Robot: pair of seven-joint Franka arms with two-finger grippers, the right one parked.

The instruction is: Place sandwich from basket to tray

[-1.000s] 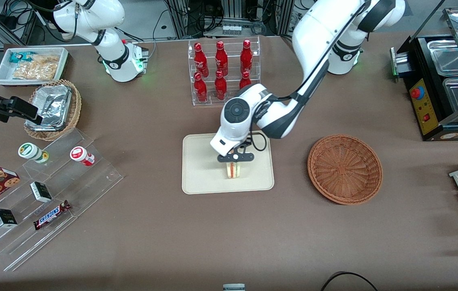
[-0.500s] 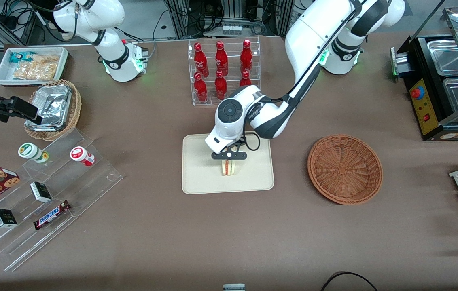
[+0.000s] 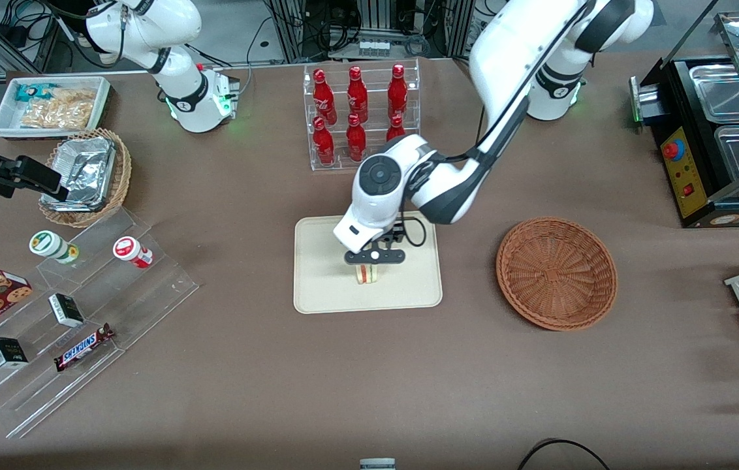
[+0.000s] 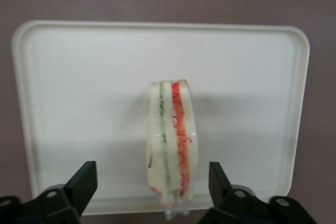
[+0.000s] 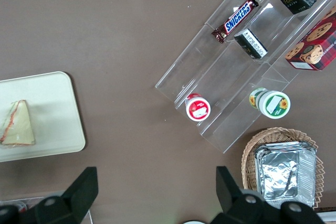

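The sandwich [image 3: 367,275], a pale wedge with red and green filling, stands on its edge on the cream tray [image 3: 324,287], near the tray's middle. My left gripper [image 3: 371,264] hangs just above it. In the left wrist view the gripper [image 4: 152,184] is open, with its black fingers [image 4: 84,184] well apart on either side of the sandwich [image 4: 172,140] and not touching it, over the tray [image 4: 79,77]. The reddish-brown basket [image 3: 557,272] lies empty beside the tray, toward the working arm's end. The right wrist view shows the sandwich [image 5: 16,127] on the tray [image 5: 58,108].
A clear rack of red bottles [image 3: 360,114] stands farther from the front camera than the tray. A stepped clear display with snacks [image 3: 76,326], a foil-lined tan basket [image 3: 85,176] and a white bin of packets [image 3: 53,104] lie toward the parked arm's end.
The gripper carried the sandwich a little toward the parked arm's end over the tray, set it down and opened. The sandwich now stands free on the tray.
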